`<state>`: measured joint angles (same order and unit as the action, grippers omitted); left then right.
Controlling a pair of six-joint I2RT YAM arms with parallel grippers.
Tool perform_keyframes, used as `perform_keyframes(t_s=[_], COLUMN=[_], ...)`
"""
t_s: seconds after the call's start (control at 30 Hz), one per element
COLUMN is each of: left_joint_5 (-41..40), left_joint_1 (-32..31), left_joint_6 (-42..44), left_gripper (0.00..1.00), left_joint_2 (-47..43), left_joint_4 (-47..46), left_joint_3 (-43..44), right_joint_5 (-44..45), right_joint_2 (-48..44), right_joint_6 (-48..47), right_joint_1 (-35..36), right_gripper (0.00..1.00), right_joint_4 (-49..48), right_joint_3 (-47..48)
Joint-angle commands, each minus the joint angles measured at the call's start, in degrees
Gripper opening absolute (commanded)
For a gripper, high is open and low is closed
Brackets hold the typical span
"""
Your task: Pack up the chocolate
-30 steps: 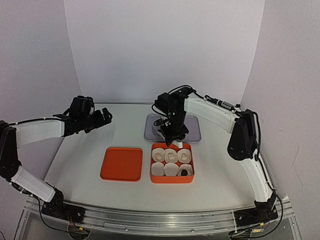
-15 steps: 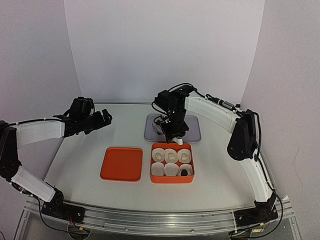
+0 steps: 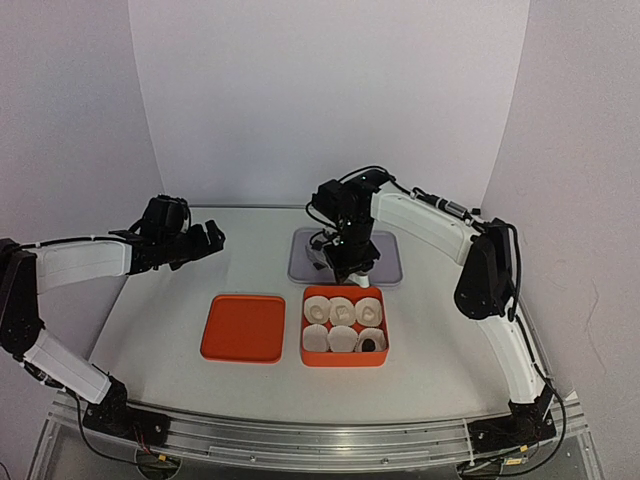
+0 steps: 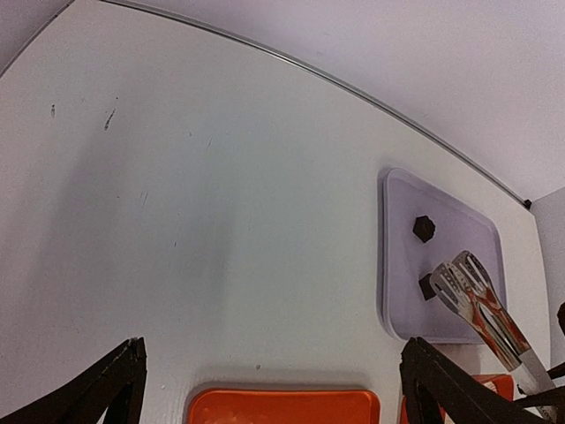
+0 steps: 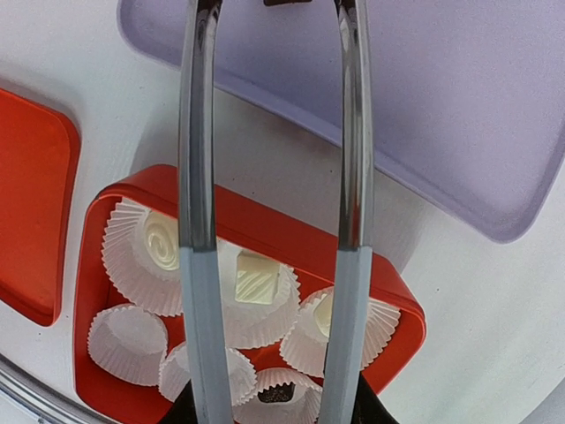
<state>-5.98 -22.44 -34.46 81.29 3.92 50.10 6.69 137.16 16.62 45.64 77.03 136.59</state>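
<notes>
Two dark chocolates [image 4: 424, 229] lie on a lilac tray [image 4: 468, 234]. Three white chocolates [image 5: 256, 278] and one more dark piece sit in paper cups [image 5: 129, 340] inside a red box [image 5: 265, 216]. The right gripper [image 3: 347, 262] pinches tongs [image 4: 481, 305], their tips apart just beside one dark piece on the tray, while the left gripper [image 3: 208, 236] hangs spread wide and empty, well off to the left. Each piece looks light, hard and smooth, likely to slip or scuff, so the tongs should probably close gently across its opposite sides.
</notes>
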Motion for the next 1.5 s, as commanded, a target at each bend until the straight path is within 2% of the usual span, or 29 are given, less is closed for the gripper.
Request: perform_keyframes(t_s=[0.0,0.3,0.37,0.47,0.6,0.87,1.23,1.47], left_joint_5=[-0.3,-0.5,-0.7,-0.7,-0.5,0.5,1.9,2.8], left_joint_1=[0.4,0.4,0.5,0.5,0.6,0.5,0.7,0.7], left_joint_6=[0.8,1.1,1.1,1.0,0.9,0.6,1.2,1.4], left_gripper=[1.0,1.0,1.0,1.0,1.0,1.0,1.0,1.0], left_joint_2=[0.9,1.0,1.0,0.9,0.8,1.1,3.0,4.6], left_joint_4=[-1.6,-1.5,-1.5,-1.5,-1.6,-2.7,-3.7,-3.7], left_joint_3=[1.7,1.8,1.6,1.5,1.3,1.4,2.8,4.0], right_joint_5=[-1.4,-2.6,-2.2,-2.0,-1.2,1.0,-0.5,-7.7], right_joint_2=[1.9,4.0,4.2,3.6,1.1,-9.2,-30.0,-37.5], right_joint_6=[-1.0,-2.0,-1.9,-1.6,-1.1,-0.2,7.6,16.0], right_joint_1=[-1.3,-1.5,-1.5,-1.5,-1.5,-0.9,6.8,12.2], right_gripper=[0.34,0.3,0.24,0.08,0.0,0.0,0.0,0.0], right_joint_4=[17.3,17.3,17.3,17.3,17.2,16.7,16.1,16.9], right_joint_3=[1.4,1.6,1.7,1.6,1.5,-0.4,-22.5,-32.5])
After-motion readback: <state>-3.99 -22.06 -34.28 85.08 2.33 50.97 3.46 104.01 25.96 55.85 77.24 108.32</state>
